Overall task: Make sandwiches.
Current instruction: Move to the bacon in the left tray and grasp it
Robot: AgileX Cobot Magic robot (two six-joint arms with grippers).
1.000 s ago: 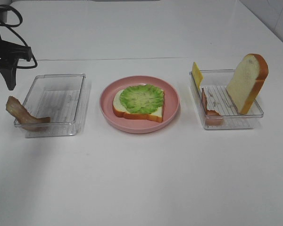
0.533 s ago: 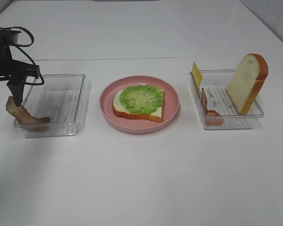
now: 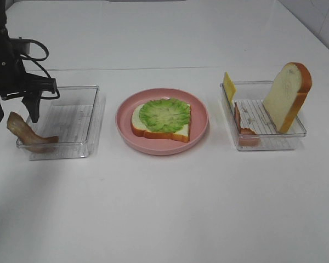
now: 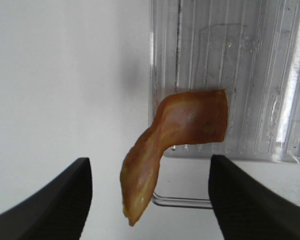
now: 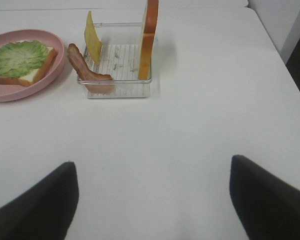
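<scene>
A bread slice topped with green lettuce (image 3: 164,115) lies on the pink plate (image 3: 200,131). A brown-red bacon strip (image 3: 23,131) hangs over the left edge of the left clear tray (image 3: 93,118). My left gripper (image 3: 15,116) is open just above that strip, one finger on each side. In the left wrist view the strip (image 4: 182,127) lies between the open fingers (image 4: 52,200). The right clear tray (image 3: 268,147) holds an upright bread slice (image 3: 288,96), a yellow cheese slice (image 3: 228,85) and another bacon strip (image 3: 243,127). My right gripper (image 5: 150,200) is open and empty, well short of that tray (image 5: 117,87).
The table is white. The left tray holds only the hanging bacon strip. Black cables (image 3: 38,55) trail from the left arm. The right arm does not show in the exterior high view.
My left arm has moved right and down, from beyond the tray's far left corner to straddling the bacon strip at its left edge. Nothing else moved.
</scene>
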